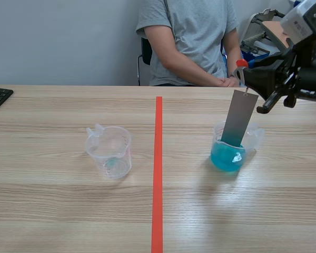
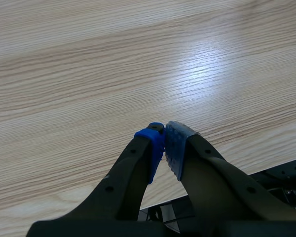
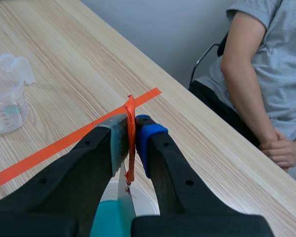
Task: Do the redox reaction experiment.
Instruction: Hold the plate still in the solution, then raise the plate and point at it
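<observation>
Pinching an orange-red cord [image 3: 130,108], the right hand [image 3: 132,129] dangles a grey metal strip [image 1: 239,118] into a clear beaker of blue liquid [image 1: 255,138]; the left hand [image 2: 164,142] is clenched empty.

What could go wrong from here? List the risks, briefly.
1. The grey strip hangs only by a thin orange cord pinched in the right arm's jaws; the cord could slip, dropping the strip and splashing blue liquid.
2. The strip sits tilted inside the small beaker; a sideways pull might tip it.

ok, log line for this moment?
right gripper shut on orange tag | grey strip dipped in blue-liquid beaker | left gripper shut, empty | clear beaker apart
</observation>
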You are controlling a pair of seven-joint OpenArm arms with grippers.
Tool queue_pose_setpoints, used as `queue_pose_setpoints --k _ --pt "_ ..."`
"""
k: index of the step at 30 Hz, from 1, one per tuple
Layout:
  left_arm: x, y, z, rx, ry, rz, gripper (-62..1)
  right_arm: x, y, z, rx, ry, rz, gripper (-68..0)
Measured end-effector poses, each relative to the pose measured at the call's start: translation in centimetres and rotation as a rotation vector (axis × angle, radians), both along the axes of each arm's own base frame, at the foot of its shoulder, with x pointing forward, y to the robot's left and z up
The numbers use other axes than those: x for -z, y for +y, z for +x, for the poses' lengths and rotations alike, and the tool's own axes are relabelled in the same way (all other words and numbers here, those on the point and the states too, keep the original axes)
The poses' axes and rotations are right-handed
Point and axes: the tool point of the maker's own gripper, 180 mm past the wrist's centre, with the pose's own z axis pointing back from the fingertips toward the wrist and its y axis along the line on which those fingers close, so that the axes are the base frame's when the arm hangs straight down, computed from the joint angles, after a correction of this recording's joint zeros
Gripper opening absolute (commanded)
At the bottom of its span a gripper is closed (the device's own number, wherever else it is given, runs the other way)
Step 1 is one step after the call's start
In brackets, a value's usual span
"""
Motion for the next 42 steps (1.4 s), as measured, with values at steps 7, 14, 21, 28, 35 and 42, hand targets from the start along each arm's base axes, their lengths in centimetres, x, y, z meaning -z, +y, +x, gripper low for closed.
queue_pose_setpoints --k 7,14,21,28,35,42 --pt "0.0 0.0 0.0 0.000 0.000 0.000 -56.0 -3.2 0.7 -0.7 -0.041 -0.023 0.018 -66.0" --pt "0.0 0.0 0.0 0.000 0.000 0.000 -56.0 -6.0 1.5 -1.7 -0.089 -0.035 0.038 -66.0" --pt "0.0 0.0 0.0 0.000 0.000 0.000 -56.0 -8.8 1.4 -2.3 -0.104 -0.058 0.057 -66.0" --pt "0.0 0.0 0.0 0.000 0.000 0.000 -56.0 -10.0 1.5 -2.7 -0.107 -0.058 0.053 -66.0" --pt "0.0 0.0 0.0 0.000 0.000 0.000 -56.0 -10.5 1.7 -3.0 -0.116 -0.049 0.059 -66.0" --pt "0.0 0.0 0.0 0.000 0.000 0.000 -56.0 -10.4 1.7 -3.0 -0.114 -0.045 0.054 -66.0"
